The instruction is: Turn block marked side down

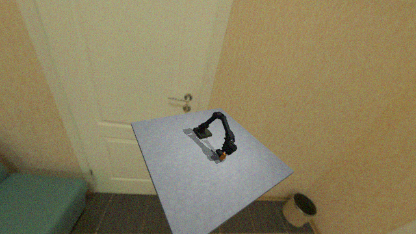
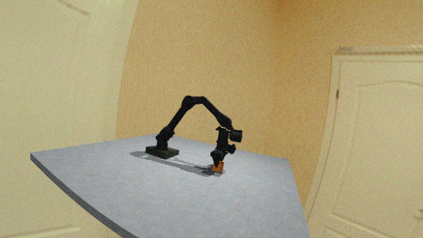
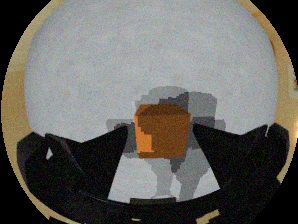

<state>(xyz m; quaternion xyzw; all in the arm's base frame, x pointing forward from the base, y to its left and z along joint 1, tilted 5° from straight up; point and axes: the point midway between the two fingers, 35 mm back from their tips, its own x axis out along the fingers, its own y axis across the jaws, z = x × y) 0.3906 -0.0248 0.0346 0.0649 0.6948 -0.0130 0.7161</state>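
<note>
A small orange block [image 1: 223,156] [image 2: 219,166] [image 3: 161,129] rests on the grey-blue table [image 1: 195,188] [image 2: 158,198]. My gripper [image 1: 221,153] [image 2: 217,161] [image 3: 161,128] is lowered right over it, pointing down. In the wrist view the block sits between the two dark fingers, which stand wide on either side with gaps to the block. The gripper is open. I cannot make out the block's marked side.
The arm's base [image 1: 202,132] [image 2: 162,152] stands on the table behind the block. The table edge [image 1: 286,175] is to the right. A bin [image 1: 299,208] stands on the floor below, and a teal couch [image 1: 36,198] is at the left.
</note>
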